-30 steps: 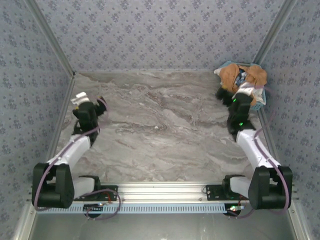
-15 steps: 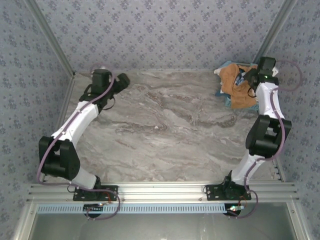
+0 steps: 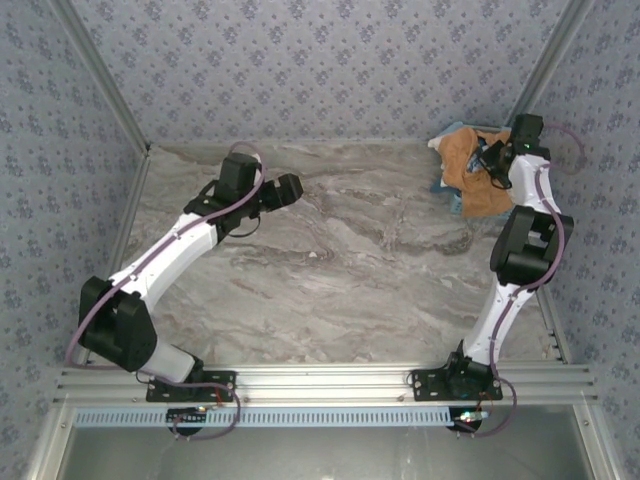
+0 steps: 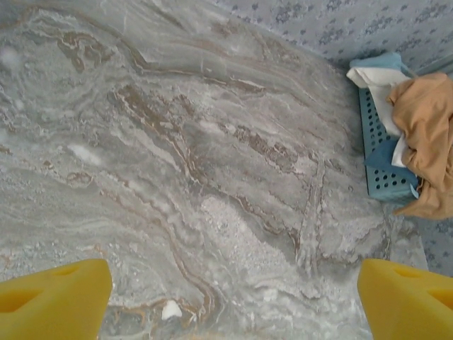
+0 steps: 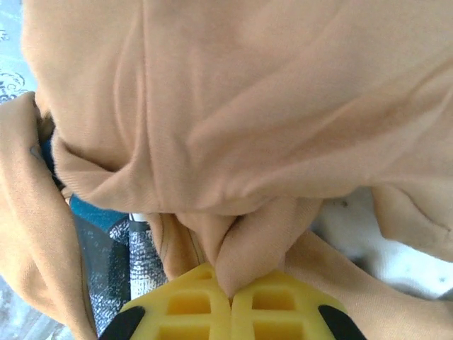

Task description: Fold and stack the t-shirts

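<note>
Top view: I see a grey marbled worktop (image 3: 350, 260) walled with patterned blue fabric. At about 2 o'clock, in the far right corner, the tan-orange t-shirt (image 3: 484, 195) is heaped over a light blue basket (image 3: 446, 185). The right arm stands tall at 3 o'clock, and the right gripper (image 3: 491, 160) reaches into the top of that heap. The left arm stretches from 7 o'clock toward the centre, with the left gripper (image 3: 288, 188) above bare worktop at about 11 o'clock, well apart from the shirts.

Left wrist view: the left gripper (image 4: 233, 283) is spread wide, with one yellow finger (image 4: 53, 297) at 7 o'clock, the other at 5 o'clock, and only marbled surface between them. At 2 o'clock sits the basket (image 4: 379, 142), the tan-orange shirt (image 4: 428, 134) spilling over its side and a white t-shirt (image 4: 368, 76) folded over its far rim.

Right wrist view: the right gripper (image 5: 230, 294) is clamped together at 6 o'clock, pinching a raised fold of the tan-orange shirt (image 5: 248, 106). White cloth (image 5: 396, 262) shows beneath at 4 o'clock.
</note>
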Controlling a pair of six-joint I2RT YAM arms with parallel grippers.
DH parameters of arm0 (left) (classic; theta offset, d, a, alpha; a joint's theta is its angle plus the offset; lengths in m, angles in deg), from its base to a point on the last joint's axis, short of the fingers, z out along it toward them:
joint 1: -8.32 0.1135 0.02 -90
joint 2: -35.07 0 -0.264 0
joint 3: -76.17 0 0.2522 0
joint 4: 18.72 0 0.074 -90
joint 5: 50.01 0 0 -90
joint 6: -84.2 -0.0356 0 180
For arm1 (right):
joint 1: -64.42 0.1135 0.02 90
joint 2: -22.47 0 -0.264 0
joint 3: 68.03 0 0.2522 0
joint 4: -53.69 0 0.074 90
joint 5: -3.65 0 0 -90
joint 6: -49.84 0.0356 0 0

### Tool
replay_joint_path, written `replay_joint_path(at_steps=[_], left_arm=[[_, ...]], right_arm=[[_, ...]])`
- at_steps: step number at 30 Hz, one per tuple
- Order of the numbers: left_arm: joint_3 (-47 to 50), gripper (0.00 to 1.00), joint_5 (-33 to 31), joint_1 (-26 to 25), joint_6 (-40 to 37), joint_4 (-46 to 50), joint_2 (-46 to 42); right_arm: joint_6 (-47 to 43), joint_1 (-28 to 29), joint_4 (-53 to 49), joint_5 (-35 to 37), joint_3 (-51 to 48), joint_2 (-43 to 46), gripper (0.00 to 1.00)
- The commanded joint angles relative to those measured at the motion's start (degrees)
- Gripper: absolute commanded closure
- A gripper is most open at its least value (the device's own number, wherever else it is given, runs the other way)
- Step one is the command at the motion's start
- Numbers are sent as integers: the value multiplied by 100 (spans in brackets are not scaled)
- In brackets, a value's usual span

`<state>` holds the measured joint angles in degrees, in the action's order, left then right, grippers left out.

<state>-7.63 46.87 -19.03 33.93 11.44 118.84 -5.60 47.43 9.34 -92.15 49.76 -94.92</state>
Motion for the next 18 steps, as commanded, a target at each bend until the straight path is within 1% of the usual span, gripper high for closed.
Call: replay_joint_path(at_steps=[1,4,7,9,12,14,17,18], left_arm=[[13,11,69,-25,-9,143,-337],[-57,12,1,-32,-99,294,-415],[-101,12,-56,-31,-172,362,-428],[-160,12,-94,-32,-180,396,-406],[-291,12,-197,-22,-205,479,-359],[-429,12,-400,-17,-236,653,-328],[-607,12,-883,5,-252,1018,-367],[-660,12,-1089,33,-231,1168,-394]], right_arm=[[104,110,321,200,-400,988,100],[104,181,582,393,-722,1750,100],[103,313,670,430,-763,2295,100],[110,431,754,366,-745,2594,100],[34,765,1048,202,-645,3035,100],[-107,1103,1129,98,-398,3216,100],[-522,1954,1061,160,96,3378,100],[-714,2349,951,276,232,3416,100]])
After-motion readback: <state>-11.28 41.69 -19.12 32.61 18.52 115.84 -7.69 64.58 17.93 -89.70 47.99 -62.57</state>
